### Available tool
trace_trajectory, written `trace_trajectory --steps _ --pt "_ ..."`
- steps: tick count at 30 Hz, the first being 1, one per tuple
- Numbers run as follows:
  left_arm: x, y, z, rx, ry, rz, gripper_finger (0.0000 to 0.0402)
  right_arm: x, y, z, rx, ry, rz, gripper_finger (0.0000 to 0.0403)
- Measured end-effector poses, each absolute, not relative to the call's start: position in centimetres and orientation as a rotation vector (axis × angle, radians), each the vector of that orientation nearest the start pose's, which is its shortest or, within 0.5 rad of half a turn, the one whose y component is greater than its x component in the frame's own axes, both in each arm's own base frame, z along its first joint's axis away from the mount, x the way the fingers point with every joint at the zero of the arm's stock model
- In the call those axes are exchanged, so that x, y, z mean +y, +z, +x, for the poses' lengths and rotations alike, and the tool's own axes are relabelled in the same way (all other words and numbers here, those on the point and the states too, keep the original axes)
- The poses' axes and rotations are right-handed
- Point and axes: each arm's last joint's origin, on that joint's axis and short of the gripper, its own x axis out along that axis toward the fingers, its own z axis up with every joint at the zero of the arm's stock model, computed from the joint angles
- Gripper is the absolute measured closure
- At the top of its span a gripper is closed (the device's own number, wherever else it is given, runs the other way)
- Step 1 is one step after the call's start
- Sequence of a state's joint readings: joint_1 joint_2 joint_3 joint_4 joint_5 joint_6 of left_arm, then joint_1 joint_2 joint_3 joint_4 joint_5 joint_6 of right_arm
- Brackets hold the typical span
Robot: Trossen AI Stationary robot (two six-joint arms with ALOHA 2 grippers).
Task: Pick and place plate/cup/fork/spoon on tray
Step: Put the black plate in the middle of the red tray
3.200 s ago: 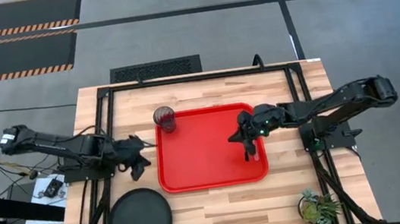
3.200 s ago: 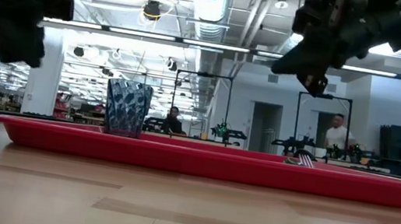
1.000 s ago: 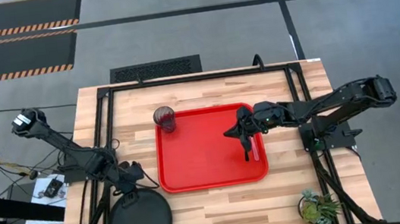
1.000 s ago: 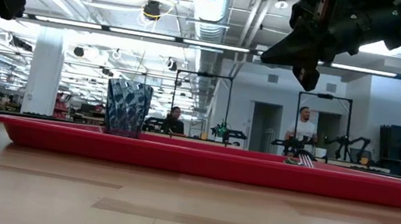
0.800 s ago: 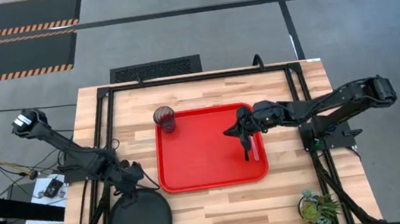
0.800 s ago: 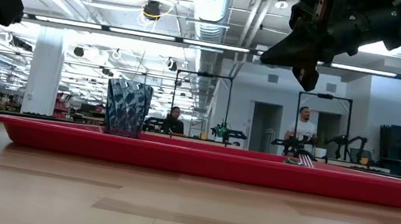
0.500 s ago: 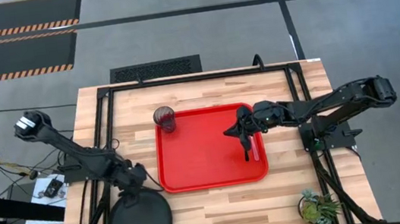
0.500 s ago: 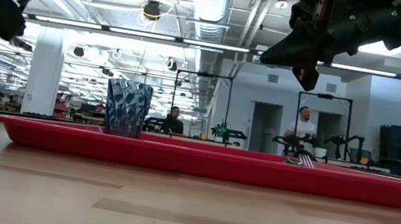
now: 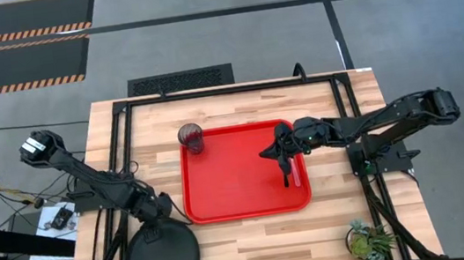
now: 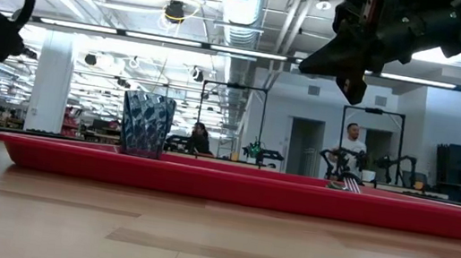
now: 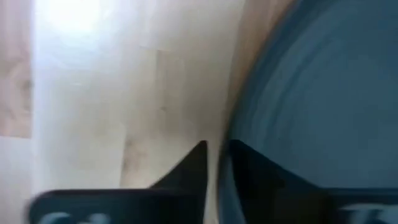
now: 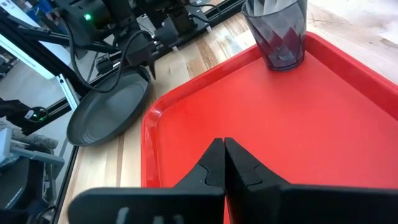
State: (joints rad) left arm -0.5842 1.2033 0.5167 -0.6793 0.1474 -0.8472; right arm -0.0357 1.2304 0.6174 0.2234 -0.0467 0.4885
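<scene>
Down at the lower left of the overhead picture, the left gripper [image 9: 160, 211] sits right at the top edge of the plate [image 9: 162, 259], which lies on the bare wooden table [image 9: 254, 238] just outside the tray's [image 9: 241, 202] lower-left corner. From its own wrist camera the two dark fingers [image 11: 193, 163] stand only a sliver apart, one on the wood side and the other over the plate's rim [image 11: 231, 134] — nearly closed, with the rim lined up in the narrow gap, though I can't say they are pinching it yet.

That plate looks stiff and fairly heavy for its size, matte rather than slick, and too wide to grab anywhere but the raised rim. My guess is a firm pinch on the rim is the only sensible hold, and it will want to droop from a one-sided grip.

Over on the right half of the tray, the right gripper [image 9: 274, 153] hangs above the red surface with its fingers pressed together and nothing between them. The fork [image 9: 295, 172] lies by the tray's right edge — red handle on red plastic — and the cup [image 9: 190, 138] stands upright in the tray's upper-left corner. I can't find the spoon.
</scene>
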Motion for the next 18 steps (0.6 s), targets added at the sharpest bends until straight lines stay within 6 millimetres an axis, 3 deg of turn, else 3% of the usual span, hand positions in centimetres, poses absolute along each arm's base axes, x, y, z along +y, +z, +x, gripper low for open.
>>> trace_trajectory --steps 3,10,18 --pt "-10.0 14.7 14.1 1.515 -0.049 -0.399 0.039 -0.8 22.4 25.6 0.384 -0.084 0.498 0.0392" --pt "-9.8 16.9 13.4 1.441 -0.085 -0.593 0.0399 -0.8 22.4 25.6 0.385 -0.084 0.499 0.0392" --pt "-8.6 21.4 12.8 1.022 0.039 -1.047 0.0401 -0.7 22.4 25.6 0.384 -0.088 0.554 0.0392"
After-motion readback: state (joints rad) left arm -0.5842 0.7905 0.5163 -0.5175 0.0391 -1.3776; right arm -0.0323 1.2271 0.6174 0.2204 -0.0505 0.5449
